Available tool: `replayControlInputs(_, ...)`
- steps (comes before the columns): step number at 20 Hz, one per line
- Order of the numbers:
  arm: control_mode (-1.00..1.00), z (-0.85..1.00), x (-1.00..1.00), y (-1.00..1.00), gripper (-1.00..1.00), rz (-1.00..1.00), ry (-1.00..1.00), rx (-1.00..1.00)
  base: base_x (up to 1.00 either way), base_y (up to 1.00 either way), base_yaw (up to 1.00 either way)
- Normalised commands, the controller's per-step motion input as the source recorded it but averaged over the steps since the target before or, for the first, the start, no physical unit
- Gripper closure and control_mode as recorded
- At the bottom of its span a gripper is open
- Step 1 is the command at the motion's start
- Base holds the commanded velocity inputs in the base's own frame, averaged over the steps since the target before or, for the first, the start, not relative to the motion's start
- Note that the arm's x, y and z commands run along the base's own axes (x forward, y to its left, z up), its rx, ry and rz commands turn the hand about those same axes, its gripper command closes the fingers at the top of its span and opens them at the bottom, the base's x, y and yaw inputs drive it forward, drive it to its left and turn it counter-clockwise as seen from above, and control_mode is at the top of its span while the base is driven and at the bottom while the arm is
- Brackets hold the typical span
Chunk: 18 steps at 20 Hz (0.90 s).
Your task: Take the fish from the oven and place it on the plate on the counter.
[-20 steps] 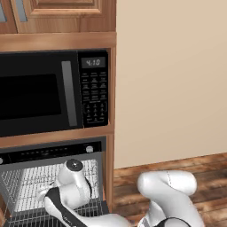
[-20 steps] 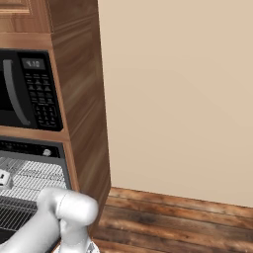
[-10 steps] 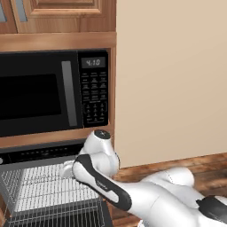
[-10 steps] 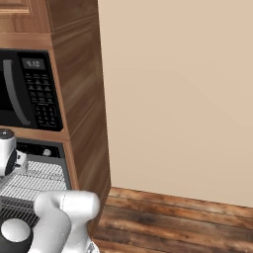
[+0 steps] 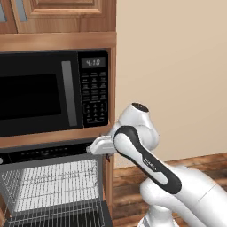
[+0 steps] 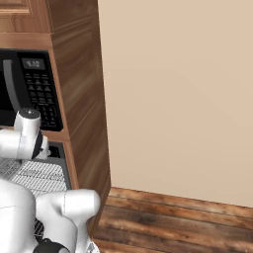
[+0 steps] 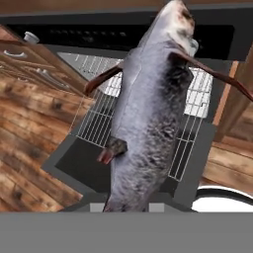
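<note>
Your oven point(image 5: 53, 186) stands open at 7 o'clock in the left base view, wire racks point(image 5: 55, 181) bare. In the hand view the fish point(image 7: 148, 113) hangs straight out from the claw, clear of the oven, nearly closed on its tail end. Judge it light, stiff and slick-skinned; a mid-body hold would swing less.

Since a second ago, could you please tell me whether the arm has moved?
Yes. In the left base view the arm has risen from low before the oven toward the microwave.
</note>
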Motion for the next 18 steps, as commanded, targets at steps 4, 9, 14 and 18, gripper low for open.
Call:
replayControlInputs(4,-1.0,0.76,0.26,-0.93,1.0,0.0,0.03,-0.07,0.0,0.0,0.0)
replayControlInputs(9,-1.0,0.26,0.36,-0.68,1.0,0.0,0.05,-0.22,0.0,0.0,0.0)
replayControlInputs(14,-1.0,0.08,0.33,-0.46,1.0,0.0,0.08,-0.39,0.0,0.0,0.0)
replayControlInputs(18,-1.0,0.02,0.18,-0.39,1.0,0.0,0.12,-0.43,0.0,0.0,0.0)
